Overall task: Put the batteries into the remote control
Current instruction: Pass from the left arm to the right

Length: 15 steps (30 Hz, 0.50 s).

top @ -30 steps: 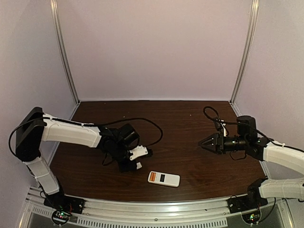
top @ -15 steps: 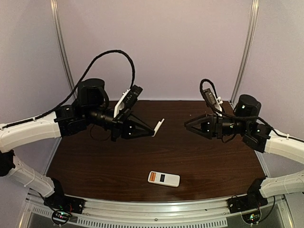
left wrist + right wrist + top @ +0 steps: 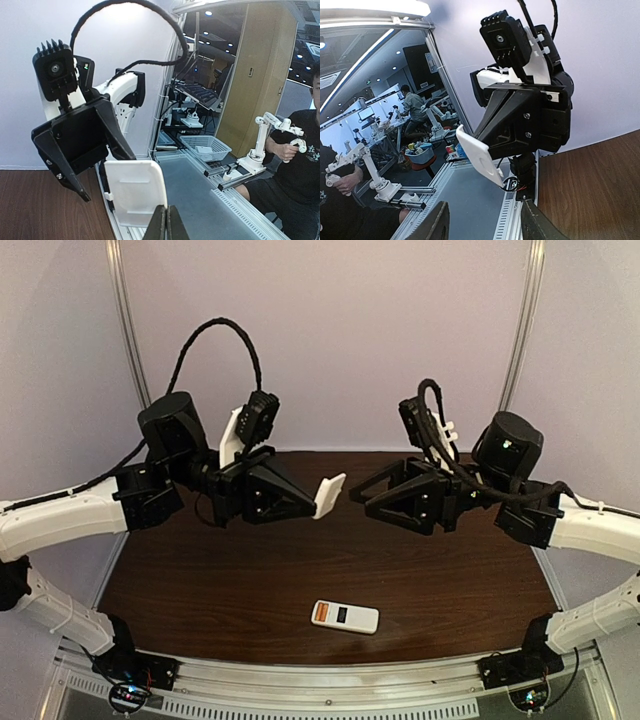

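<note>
The remote control (image 3: pixel 345 616) lies flat on the dark table near the front edge, white with an orange end and a dark slot. No batteries show in any view. My left gripper (image 3: pixel 312 506) is raised in mid-air and shut on the bottom edge of a small white cover piece (image 3: pixel 329 495). In the left wrist view its closed tips (image 3: pixel 167 212) pinch that cover piece (image 3: pixel 135 192). My right gripper (image 3: pixel 358 498) faces it at the same height, a short gap away, open and empty. In the right wrist view the cover piece (image 3: pixel 479 156) hangs ahead of my spread right gripper (image 3: pixel 485 225).
Both arms reach inward above the table (image 3: pixel 200 580), with their cables (image 3: pixel 215 335) looping overhead. White walls close in the back and sides. A metal rail (image 3: pixel 320 675) runs along the front edge, just below the remote.
Both arms have risen from the table and swung toward each other. The left one lifted the white cover piece off the table. The right jaws have narrowed a little.
</note>
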Available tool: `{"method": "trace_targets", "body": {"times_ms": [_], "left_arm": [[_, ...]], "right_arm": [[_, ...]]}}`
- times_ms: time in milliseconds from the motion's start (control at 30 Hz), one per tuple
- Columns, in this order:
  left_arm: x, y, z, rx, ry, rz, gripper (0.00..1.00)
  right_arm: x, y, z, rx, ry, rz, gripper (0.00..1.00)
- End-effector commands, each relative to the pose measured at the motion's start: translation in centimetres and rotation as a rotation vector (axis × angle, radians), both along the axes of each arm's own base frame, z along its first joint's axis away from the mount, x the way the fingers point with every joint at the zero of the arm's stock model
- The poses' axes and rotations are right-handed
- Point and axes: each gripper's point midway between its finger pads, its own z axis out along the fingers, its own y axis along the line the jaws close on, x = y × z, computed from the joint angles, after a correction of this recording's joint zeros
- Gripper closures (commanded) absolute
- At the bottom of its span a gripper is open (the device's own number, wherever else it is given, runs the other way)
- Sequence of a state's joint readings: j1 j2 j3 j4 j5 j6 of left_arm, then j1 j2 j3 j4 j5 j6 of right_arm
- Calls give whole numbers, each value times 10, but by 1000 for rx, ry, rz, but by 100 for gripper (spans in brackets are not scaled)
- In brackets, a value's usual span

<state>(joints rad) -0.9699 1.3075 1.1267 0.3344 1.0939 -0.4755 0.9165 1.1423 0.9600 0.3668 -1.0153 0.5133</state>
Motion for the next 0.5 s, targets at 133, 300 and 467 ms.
{"method": "trace_targets", "body": {"times_ms": [133, 300, 467], "left_arm": [[-9, -2, -1, -14, 3, -63, 100], [-9, -4, -3, -8, 33, -82, 100], [-11, -2, -4, -16, 58, -102, 100]], "right_arm": [[-16, 21, 16, 30, -61, 68, 53], [-29, 33, 19, 31, -82, 121, 62], [-34, 36, 22, 33, -104, 126, 80]]}}
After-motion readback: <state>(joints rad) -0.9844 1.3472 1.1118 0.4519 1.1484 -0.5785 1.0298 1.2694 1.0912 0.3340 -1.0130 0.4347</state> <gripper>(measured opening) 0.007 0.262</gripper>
